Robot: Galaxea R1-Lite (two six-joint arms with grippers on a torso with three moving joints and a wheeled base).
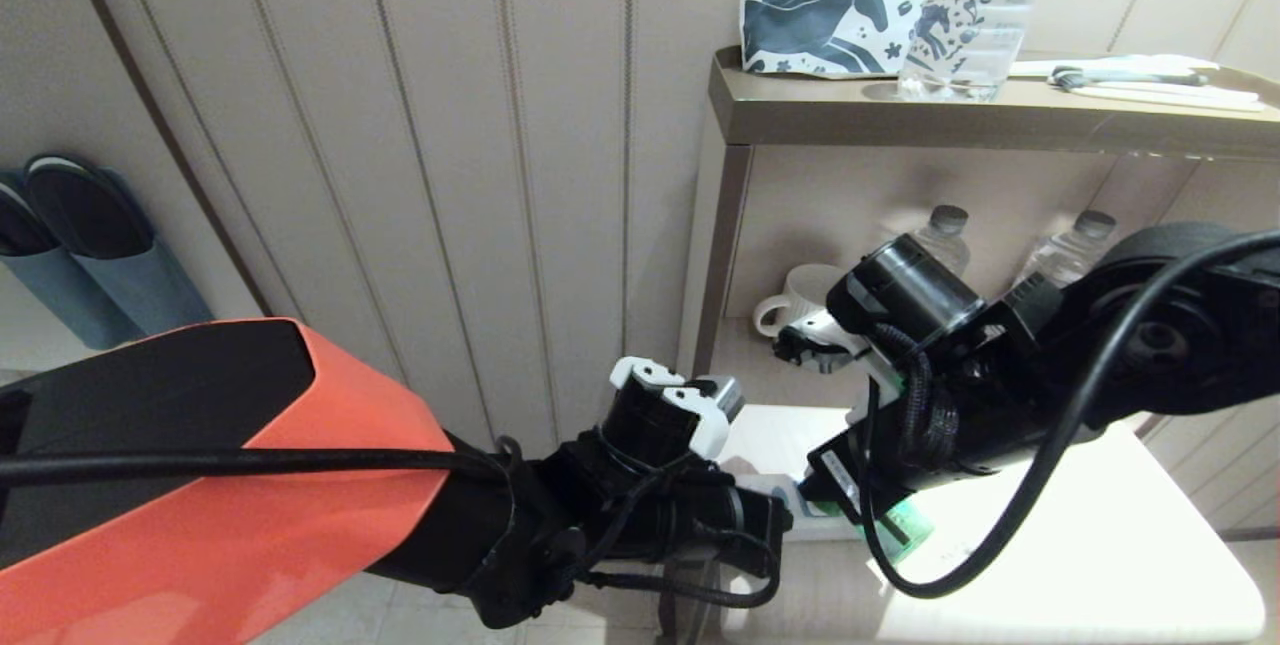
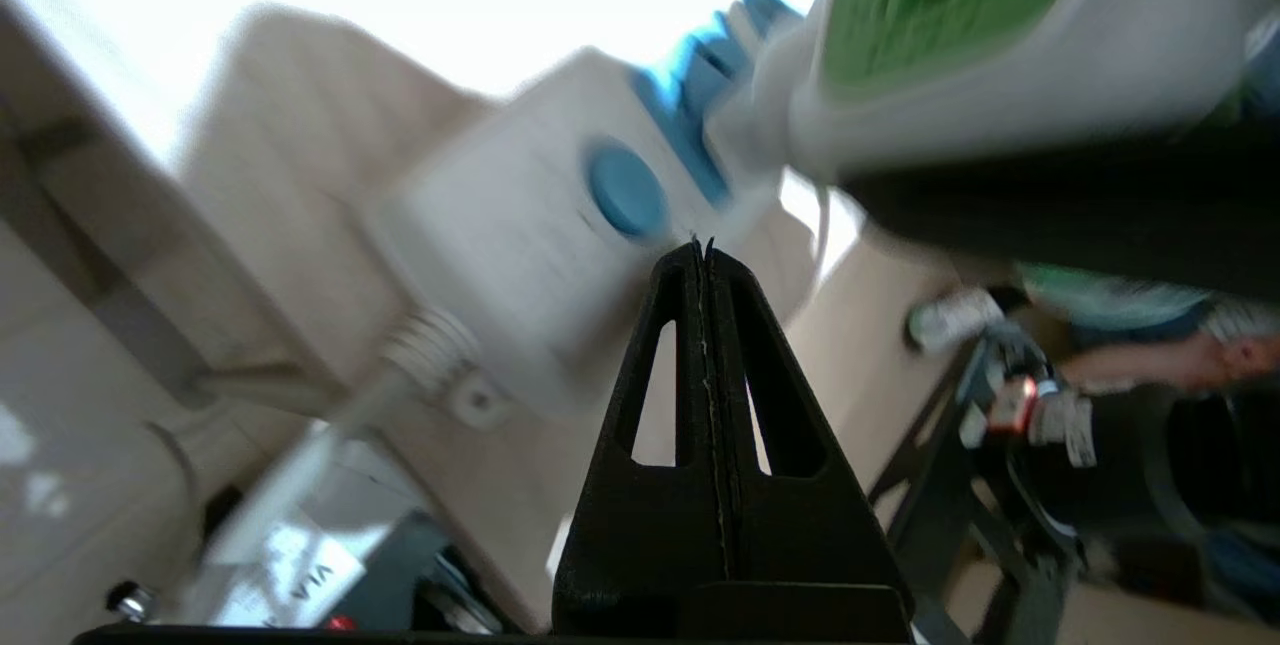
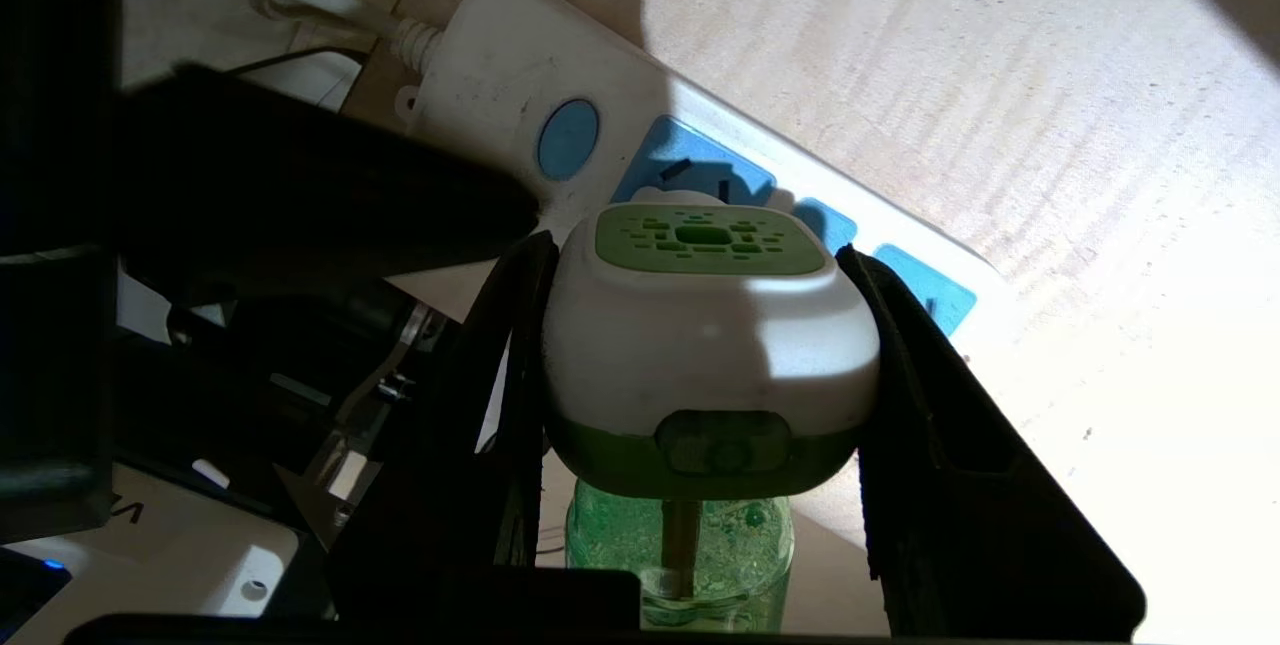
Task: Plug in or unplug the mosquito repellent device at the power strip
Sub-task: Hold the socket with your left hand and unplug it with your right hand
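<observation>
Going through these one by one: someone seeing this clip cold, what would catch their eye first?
Most striking is the mosquito repellent device, clamped between the right gripper fingers right over the power strip on the pale table. Next, the left gripper, fingers pressed together, sits by the strip's blue button end. Beyond, a horse-print pouch stands on the shelf.

Device (image 3: pixel 710 345) over strip (image 3: pixel 500 75) (sockets).

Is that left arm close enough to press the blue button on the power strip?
Probably yes. The left gripper, fingers shut, sits right beside the blue button of the power strip with nothing between them. The right gripper, holding the mosquito repellent device, is over the sockets, off to one side.
</observation>
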